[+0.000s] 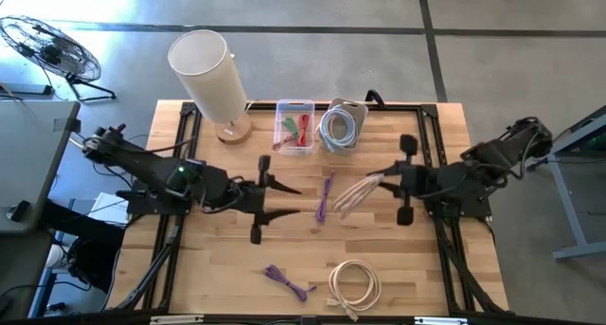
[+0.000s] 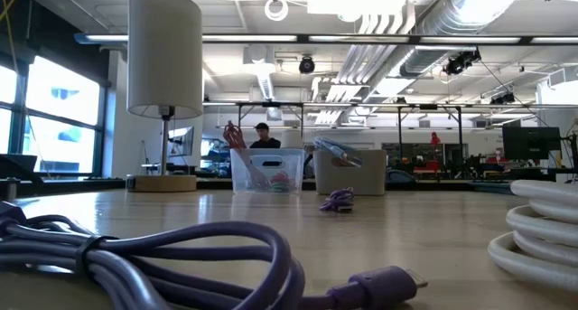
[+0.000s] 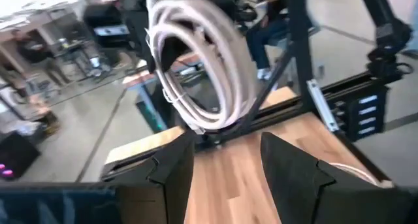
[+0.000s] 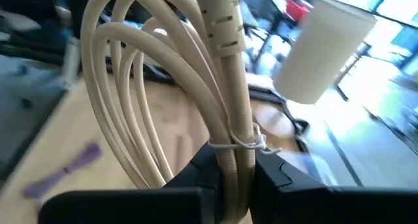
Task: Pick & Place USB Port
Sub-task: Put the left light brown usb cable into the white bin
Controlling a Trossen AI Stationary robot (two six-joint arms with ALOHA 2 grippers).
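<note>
While right gripper point(image 1: 386, 176) clamps cream cable point(image 1: 357, 191) mid-table, left gripper point(image 1: 295, 201) gapes empty; purple cable point(image 1: 325, 196) between.

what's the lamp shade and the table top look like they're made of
Lamp shade: looks like matte off-white fabric or paper, a plain, even, glare-free cylinder; can't tell which. Table top: light wood with a smooth finish, with visible plank seams and grain, framed by dark metal rails.
</note>
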